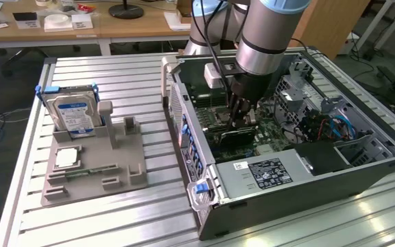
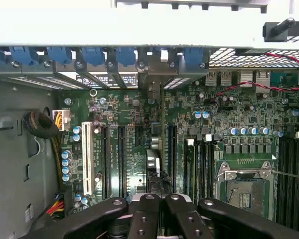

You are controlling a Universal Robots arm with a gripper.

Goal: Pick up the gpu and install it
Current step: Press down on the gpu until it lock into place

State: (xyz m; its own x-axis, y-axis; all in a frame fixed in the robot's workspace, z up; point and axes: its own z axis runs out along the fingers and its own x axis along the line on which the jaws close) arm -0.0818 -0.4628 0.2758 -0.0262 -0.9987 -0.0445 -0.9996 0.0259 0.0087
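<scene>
Inside the open computer case (image 1: 335,170), the gripper (image 2: 158,199) is pinched shut on the top edge of the gpu (image 2: 153,167), which stands on edge over the motherboard (image 2: 229,149) among its expansion slots. Beyond the case, towards the exterior view's left, a grey fixture (image 1: 98,164) holds a hard drive (image 1: 74,116) upright.

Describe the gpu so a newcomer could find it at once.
Look inside the open computer case, on the motherboard below the arm. The gpu is the thin dark card standing on edge in the shut gripper, unlike the boxy, blue-labelled hard drive outside.
</scene>
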